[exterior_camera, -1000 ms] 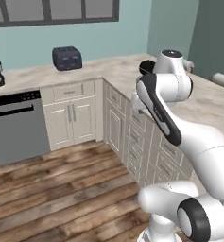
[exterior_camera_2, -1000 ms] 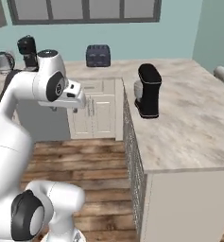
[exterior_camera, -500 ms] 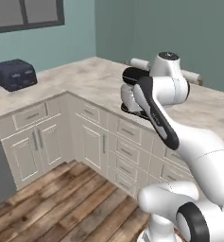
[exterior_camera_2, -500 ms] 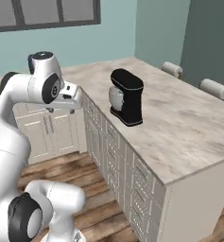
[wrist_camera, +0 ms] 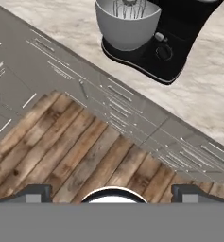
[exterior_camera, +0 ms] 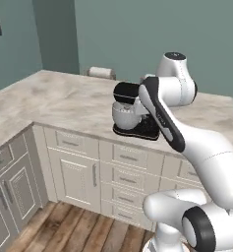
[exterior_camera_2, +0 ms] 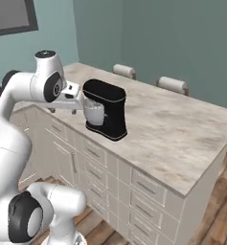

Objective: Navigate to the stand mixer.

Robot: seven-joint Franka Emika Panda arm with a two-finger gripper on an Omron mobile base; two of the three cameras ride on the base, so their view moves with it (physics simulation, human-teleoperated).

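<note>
The mixer stands on the marble counter, close to its front edge, black head over a pale bowl that faces the arm. Seen from the hand camera, the gripper hangs over the wood floor with its two dark fingertips set wide apart and nothing between them, so the fingers are open. Ahead of the fingers, past the floor, runs the row of grey drawer fronts, and beyond those the counter top with the mixer at the far end of that view, slightly toward the right finger's side; a whisk shows inside its bowl and two round knobs sit on its column. The mixer is well apart from the fingers, touching neither. From the left base camera the mixer is partly hidden behind the white arm's forearm, which crosses in front of its column. From the right base camera the hand end of the arm sits just beside the bowl's side, above the counter's edge; I cannot tell from there whether it touches. Two chair backs stand behind the counter's back edge, far beyond the mixer from the fingers.
</note>
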